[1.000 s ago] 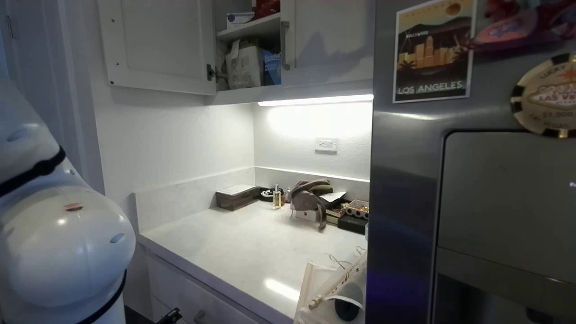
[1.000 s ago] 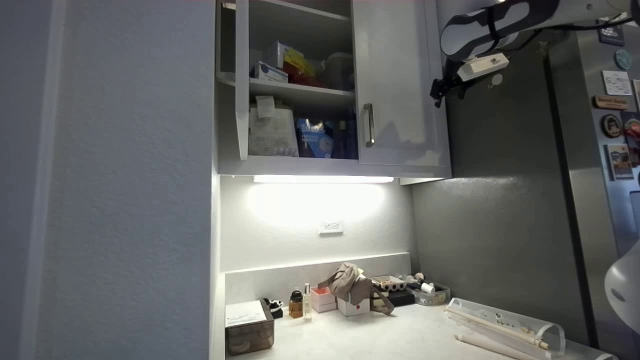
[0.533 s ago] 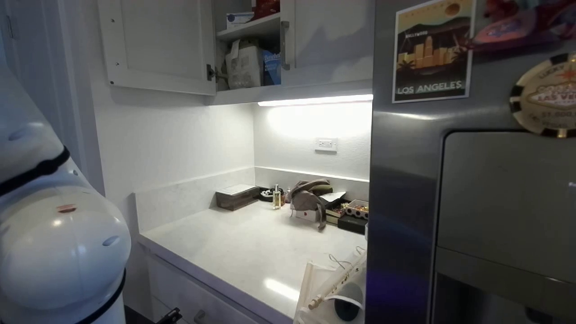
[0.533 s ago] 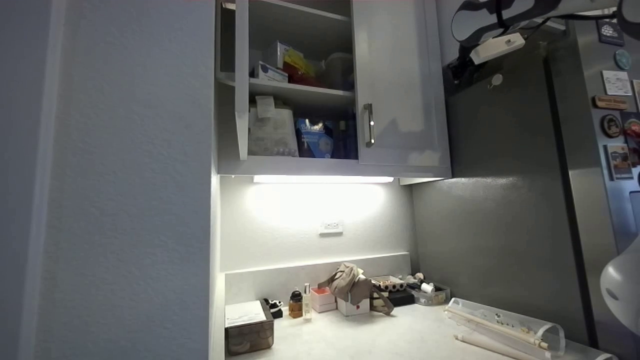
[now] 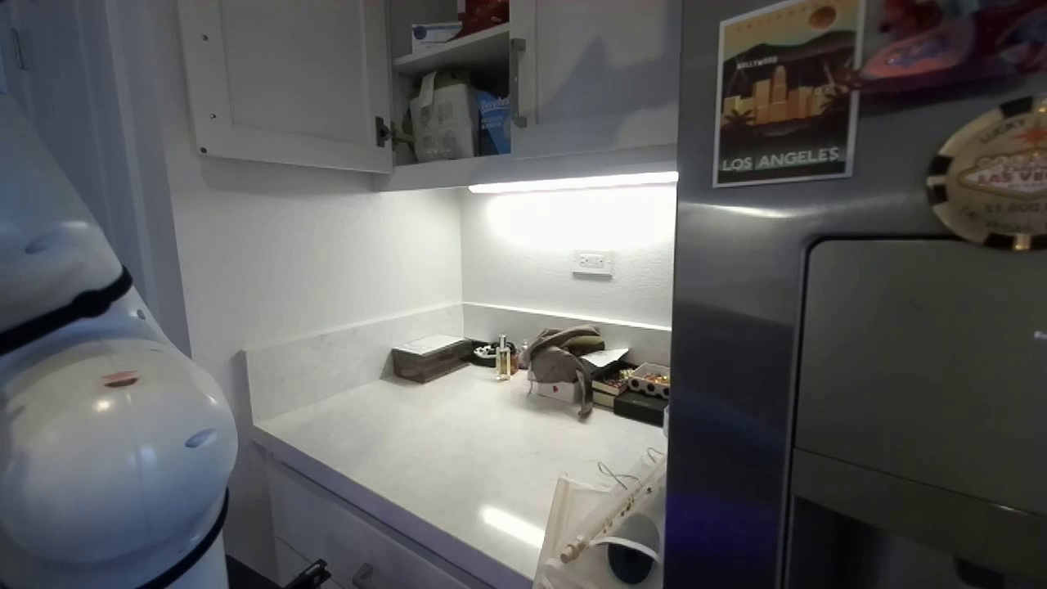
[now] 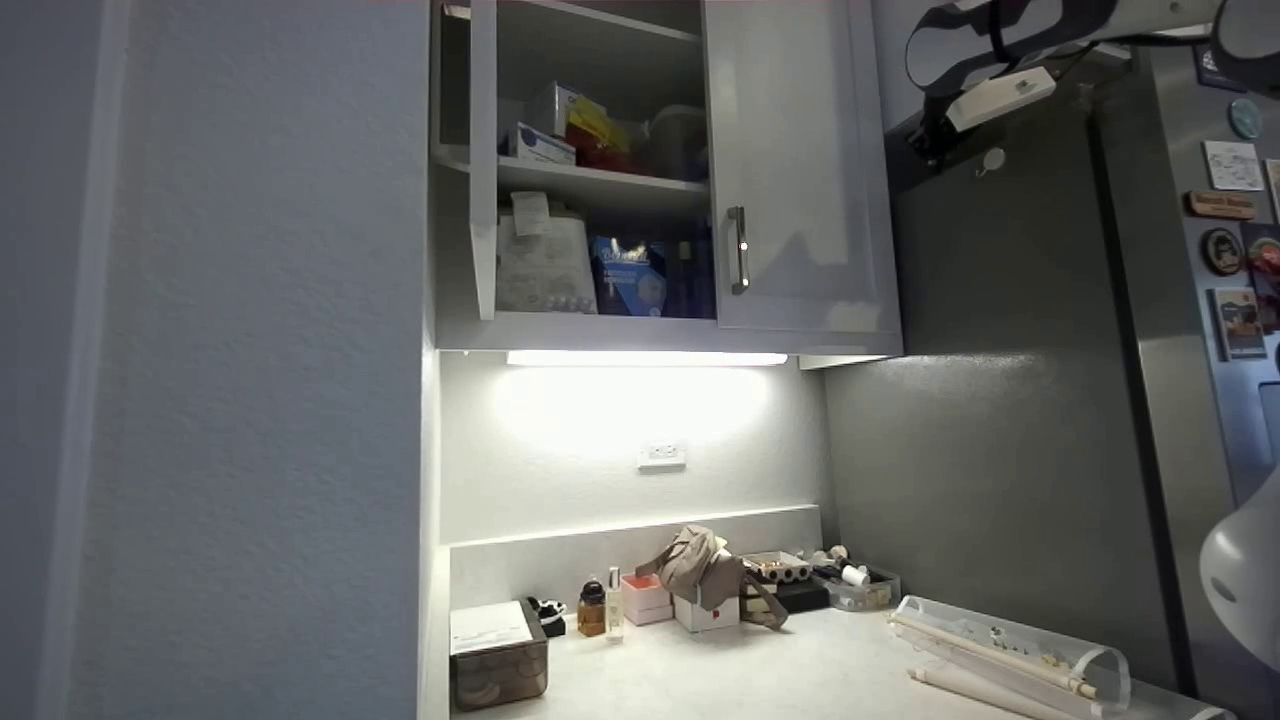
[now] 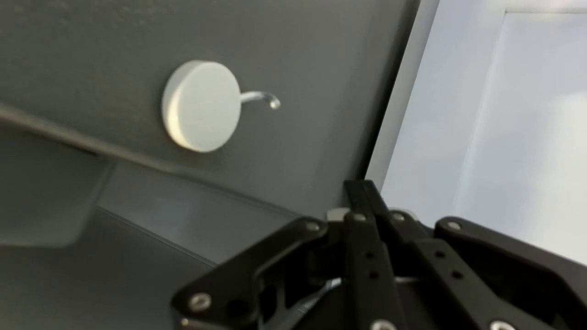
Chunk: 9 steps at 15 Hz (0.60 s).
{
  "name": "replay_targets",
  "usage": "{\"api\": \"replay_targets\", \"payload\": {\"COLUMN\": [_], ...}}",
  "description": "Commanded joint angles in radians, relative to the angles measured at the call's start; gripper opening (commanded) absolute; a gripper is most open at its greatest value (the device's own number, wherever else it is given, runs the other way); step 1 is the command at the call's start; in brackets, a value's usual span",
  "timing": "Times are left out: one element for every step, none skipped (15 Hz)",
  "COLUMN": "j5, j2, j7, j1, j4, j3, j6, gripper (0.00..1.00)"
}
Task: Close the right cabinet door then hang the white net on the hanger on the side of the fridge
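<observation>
I hold the two fingers of my black gripper [image 7: 363, 190] together near the side of the tall grey metal fridge [image 6: 1000, 460], where a round white disc hanger [image 7: 204, 106] with a curved hook [image 7: 257, 96] sits just right of me in an exterior view. The white rectangular right cabinet door [image 6: 805, 170] stands closed to my left there; the matching left door [image 6: 484, 170], farther left, hangs open.
</observation>
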Motion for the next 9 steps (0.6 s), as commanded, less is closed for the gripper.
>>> {"api": "replay_targets", "payload": {"j5": [-0.016,-0.019,-0.023,-0.025,-0.029,-0.032,-0.036,-0.039,-0.035], "j2": [0.026,0.028,0.031,0.034,0.035,0.035,0.034,0.034,0.034], "j7": [-0.027,-0.026,-0.025,-0.027,-0.027,-0.031,-0.040,-0.046,-0.066], "j1": [-0.018,-0.021,-0.024,-0.024,-0.025,-0.026,-0.025,-0.025,-0.022], "j4": [0.039,0.038,0.040,0.042,0.043,0.043,0.046,0.048,0.054], "j3": [-0.005,-0.006,-0.006,-0.005,-0.004,-0.005,-0.006,-0.007,-0.009], "j6": [-0.031,-0.032,-0.035,-0.039,-0.042,-0.047,-0.053,-0.056,-0.069], "gripper": [0.00,0.00,0.00,0.00,0.00,0.00,0.00,0.00,0.00]}}
